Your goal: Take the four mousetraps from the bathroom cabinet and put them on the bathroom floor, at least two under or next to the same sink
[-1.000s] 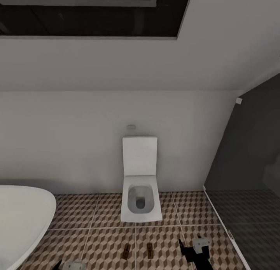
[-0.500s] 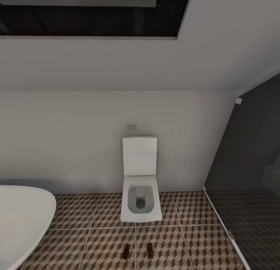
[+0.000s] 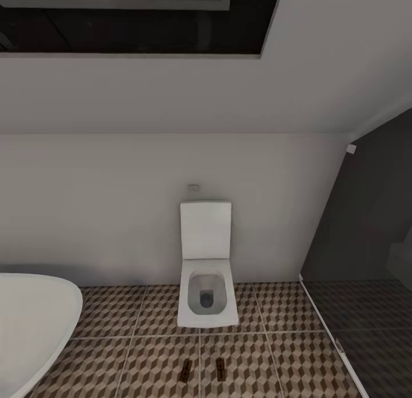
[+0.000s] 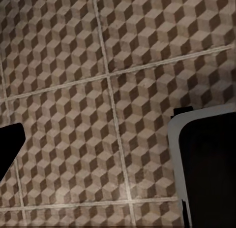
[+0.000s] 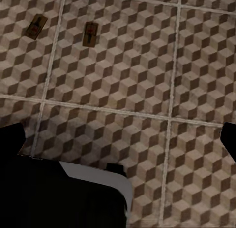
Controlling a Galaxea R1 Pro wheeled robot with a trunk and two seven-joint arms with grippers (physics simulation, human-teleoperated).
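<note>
Two mousetraps [image 3: 185, 371] [image 3: 220, 369] lie flat on the cube-patterned bathroom floor [image 3: 143, 358], just beside each other in front of a white toilet [image 3: 207, 298]; a white bathtub [image 3: 28, 323] curves in on your left. You look down at a slant toward the toilet and floor. Both end effectors are open. Risk: these traps sit by the toilet with no sink beside them, and driving forward could roll over them.

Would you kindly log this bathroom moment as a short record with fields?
mousetraps seen: two, left mousetrap and right mousetrap
resting on: cube-pattern floor, side by side but apart
nearest fixture: toilet, lid up, just beyond them
other fixtures: bathtub at the left
sink: no sink beside the traps
gripper state: both open
</note>
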